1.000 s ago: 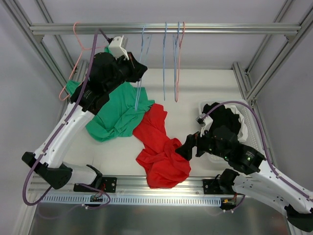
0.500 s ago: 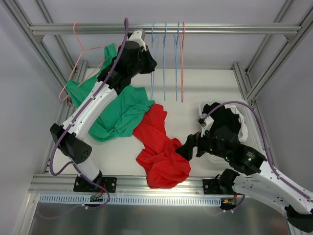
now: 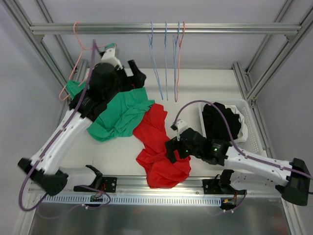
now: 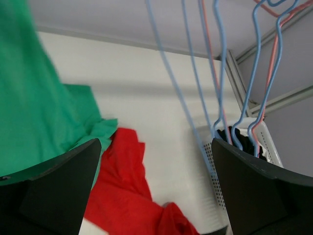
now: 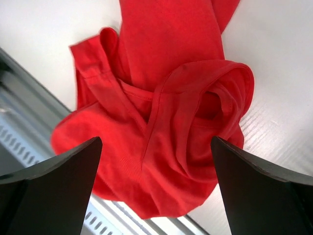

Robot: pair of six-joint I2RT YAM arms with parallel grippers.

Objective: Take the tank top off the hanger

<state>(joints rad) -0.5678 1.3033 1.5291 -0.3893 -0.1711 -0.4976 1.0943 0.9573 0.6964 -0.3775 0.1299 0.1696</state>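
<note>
Hangers [image 3: 166,63] dangle mid-rail; open table [image 3: 205,88] lies between them and basket [image 3: 245,128].

— What is found around the left gripper [image 3: 136,73]?
— The tank top [image 3: 122,115] is spread below it and to its left; hangers [image 3: 166,63] are hung ahead on the rail [image 3: 220,28].
— And the right gripper [image 3: 170,151]?
— Another top [image 3: 159,164] is heaped directly beneath it; the basket [image 3: 248,131] is set behind.

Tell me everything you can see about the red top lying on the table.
The red cloth top lies crumpled on the white table, off any hanger. It looks like soft matte fabric with hemmed edges. Its narrower far end meets the green garment, and its bunched near end reaches the metal front rail. The open right hand hangs above that bunch.
</note>
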